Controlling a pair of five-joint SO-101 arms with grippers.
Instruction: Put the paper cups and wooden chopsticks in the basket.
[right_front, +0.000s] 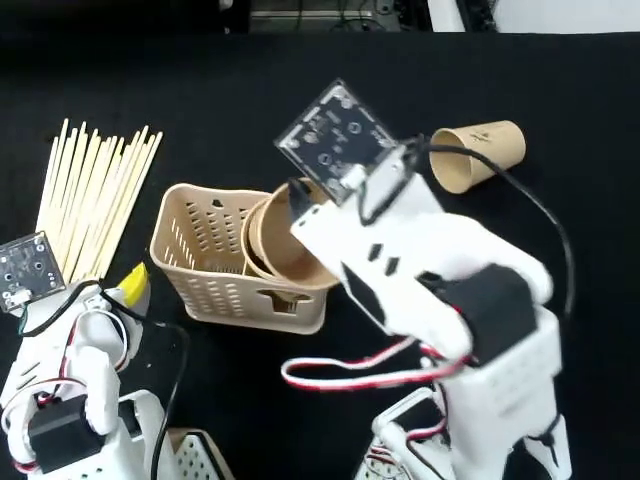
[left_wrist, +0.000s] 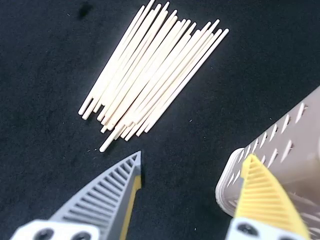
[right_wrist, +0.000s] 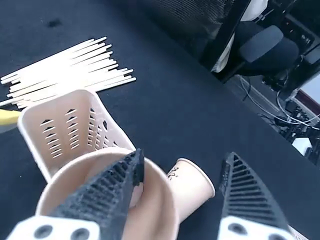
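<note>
Your right claw (right_wrist: 184, 155) stands wide open and holds nothing. One finger hangs over the mouth of the paper cup (right_front: 275, 240) that leans in the basket (right_front: 205, 255), at its 3 o'clock end, so that cup looks as good as delivered. What your next move with this arm turns on is the second paper cup (right_front: 480, 152). Seen from the high view, it lies on its side on the black surface (right_front: 200, 100), well apart from the basket, at about 2 o'clock from the claw. Its long axis runs roughly from 8 to 2 o'clock, with the open mouth toward 8 o'clock, facing your right arm. This arm is plainly the nearer one, and a grip across the cup's width near the rim looks the natural approach. Your left claw (left_wrist: 194, 156) is also spread wide and empty, just beside the basket's 9 o'clock end. The wooden chopsticks (right_front: 95, 195) lie in a loose fan near it at about 12 o'clock, with their lengths running roughly from 6 to 12 o'clock, so they would fall to your left arm.
</note>
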